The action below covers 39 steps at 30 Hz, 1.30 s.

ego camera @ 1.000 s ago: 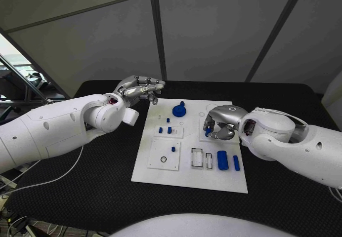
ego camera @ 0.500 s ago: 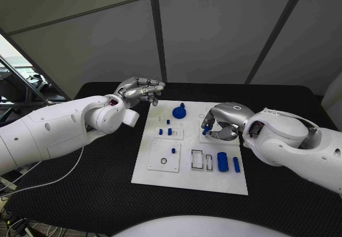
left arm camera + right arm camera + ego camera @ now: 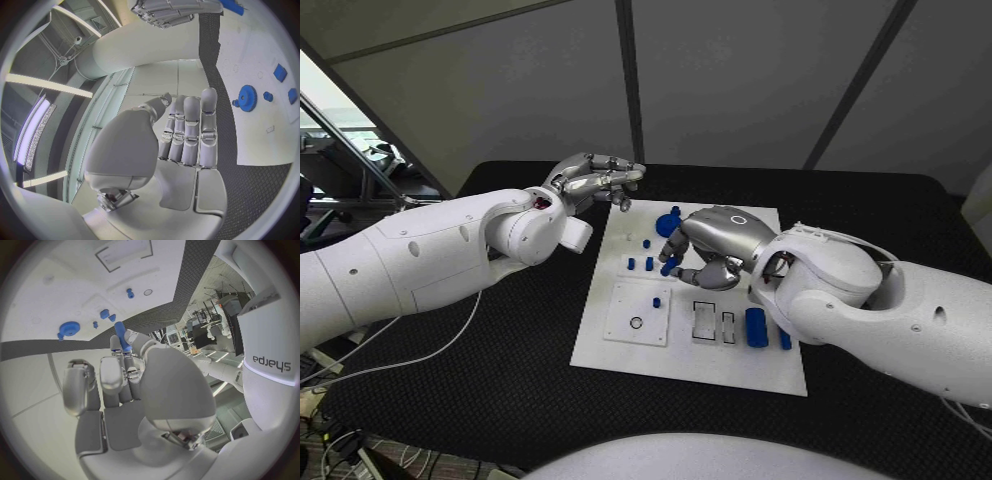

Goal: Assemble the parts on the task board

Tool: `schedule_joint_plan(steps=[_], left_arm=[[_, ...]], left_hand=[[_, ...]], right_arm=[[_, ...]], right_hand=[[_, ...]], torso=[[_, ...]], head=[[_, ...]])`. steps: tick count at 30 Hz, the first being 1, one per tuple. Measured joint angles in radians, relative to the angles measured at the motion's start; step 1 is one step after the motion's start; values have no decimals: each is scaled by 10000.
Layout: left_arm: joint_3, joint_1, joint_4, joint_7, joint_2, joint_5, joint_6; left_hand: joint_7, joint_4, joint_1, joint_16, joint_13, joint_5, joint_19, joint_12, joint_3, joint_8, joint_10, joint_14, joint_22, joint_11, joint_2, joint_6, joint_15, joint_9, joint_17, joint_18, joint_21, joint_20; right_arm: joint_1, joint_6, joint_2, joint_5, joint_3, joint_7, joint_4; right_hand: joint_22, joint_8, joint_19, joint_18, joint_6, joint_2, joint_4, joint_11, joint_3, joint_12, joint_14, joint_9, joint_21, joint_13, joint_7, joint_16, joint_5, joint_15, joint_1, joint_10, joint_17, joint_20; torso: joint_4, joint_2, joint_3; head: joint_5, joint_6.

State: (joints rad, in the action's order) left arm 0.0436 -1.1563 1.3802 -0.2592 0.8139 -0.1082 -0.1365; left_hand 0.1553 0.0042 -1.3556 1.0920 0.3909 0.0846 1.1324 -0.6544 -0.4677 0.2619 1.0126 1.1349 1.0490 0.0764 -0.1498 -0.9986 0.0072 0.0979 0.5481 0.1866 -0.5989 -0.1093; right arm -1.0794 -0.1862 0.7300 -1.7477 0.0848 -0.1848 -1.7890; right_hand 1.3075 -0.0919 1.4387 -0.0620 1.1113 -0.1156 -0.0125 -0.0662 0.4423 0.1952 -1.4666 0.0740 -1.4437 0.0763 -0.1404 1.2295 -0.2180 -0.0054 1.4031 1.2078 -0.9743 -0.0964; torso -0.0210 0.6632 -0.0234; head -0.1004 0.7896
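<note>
Carrying a blue peg (image 3: 122,336) pinched in my right hand (image 3: 711,245), I read this as the transport step: the part is held and not yet seated. In the right wrist view the peg stands up out of the closed fingers (image 3: 111,374), its free end toward the task board (image 3: 635,348). From the head camera the hand hangs over the middle of the board, with a bit of blue showing under the knuckles.

Beyond it, the blue gear (image 3: 666,224) sits at the far end of the board, a few short blue pegs (image 3: 639,264) stand just beside the hand, and one more stands in the square plate (image 3: 656,302) nearer me. Two longer blue pieces (image 3: 756,327) lie at the near right, next to the rectangular slots (image 3: 705,320).

My left hand (image 3: 596,180) hovers off the board's far left corner above the bench (image 3: 473,390); its fingers (image 3: 190,131) lie loosely together and hold nothing.

Which socket this peg is meant for I cannot tell. Next, I judge, I need to settle that, bring the peg upright over the hole, lower it straight, and let go only once it is seated.
</note>
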Motion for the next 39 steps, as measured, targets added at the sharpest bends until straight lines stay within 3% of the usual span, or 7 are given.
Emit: schedule_joint_plan(steps=[2, 8, 11, 28, 39], left_arm=[[0, 0, -6, 1, -35, 0, 7], [0, 0, -80, 12, -111, 1, 17], [0, -1, -105, 15, -147, 1, 22], [1, -4, -169, 39, -162, 1, 35], [1, -4, -171, 48, -158, 1, 46]], left_hand=[[0, 0, 0, 0, 0, 0, 0, 0, 0, -1, 5, 0, 0, 5, 0, 0, 0, 0, 0, 0, 0, 0], [-1, 0, 0, 0, 0, 0, 0, -37, 0, -5, -25, 0, 1, -25, 0, 1, 0, -1, 0, -1, 0, 0], [-1, 0, 0, 0, 0, 0, 0, -37, 0, -5, -25, 0, 1, -25, 0, 1, 0, -1, 0, 0, 0, 0], [-1, 0, 0, 0, 0, 0, 0, -37, 0, -6, -24, 0, 2, -25, 0, 1, 0, -3, 1, 1, 0, 0], [-1, 0, 0, 0, 0, 0, 0, -37, 0, -6, -23, 0, 2, -24, 0, 1, 0, -3, 2, 0, 0, 0]], right_arm=[[73, -29, -257, 42, -181, 100, 126], [287, -38, -830, 156, -579, 438, 381], [360, -35, -1003, 196, -697, 577, 519], [503, 23, -1402, 278, -973, 991, 1118], [509, 156, -1510, 275, -1010, 998, 1342]], right_hand=[[0, 0, 0, 0, -1, 0, 0, 0, 0, -34, 0, -1, 0, 0, 0, 0, 0, 0, 0, 0, 0, 0], [0, 2, 0, 0, -2, 0, 0, 0, 0, -34, 0, -5, 0, 0, 1, 0, 0, 1, 0, 0, 11, 0], [-1, 2, 0, 0, -3, 0, 25, 0, 24, -72, 0, -8, 0, 0, 1, 0, 0, 0, 0, 0, 13, 0], [-1, 29, -1, 0, -6, -1, 26, 0, 23, -72, 0, -16, 0, -3, 2, -1, -45, 1, -1, -1, 13, 0], [-2, 32, -1, 0, 15, -2, 26, -1, 23, -112, 0, -24, 1, -2, -20, -1, -45, 0, -1, -1, 13, 0]], torso=[[-4, 2, 0], [8, 15, 0], [19, 15, -2], [29, 7, -20], [29, 7, -12]], head=[[-50, 36], [-226, 129], [-281, 177], [-441, 291], [-456, 329]])
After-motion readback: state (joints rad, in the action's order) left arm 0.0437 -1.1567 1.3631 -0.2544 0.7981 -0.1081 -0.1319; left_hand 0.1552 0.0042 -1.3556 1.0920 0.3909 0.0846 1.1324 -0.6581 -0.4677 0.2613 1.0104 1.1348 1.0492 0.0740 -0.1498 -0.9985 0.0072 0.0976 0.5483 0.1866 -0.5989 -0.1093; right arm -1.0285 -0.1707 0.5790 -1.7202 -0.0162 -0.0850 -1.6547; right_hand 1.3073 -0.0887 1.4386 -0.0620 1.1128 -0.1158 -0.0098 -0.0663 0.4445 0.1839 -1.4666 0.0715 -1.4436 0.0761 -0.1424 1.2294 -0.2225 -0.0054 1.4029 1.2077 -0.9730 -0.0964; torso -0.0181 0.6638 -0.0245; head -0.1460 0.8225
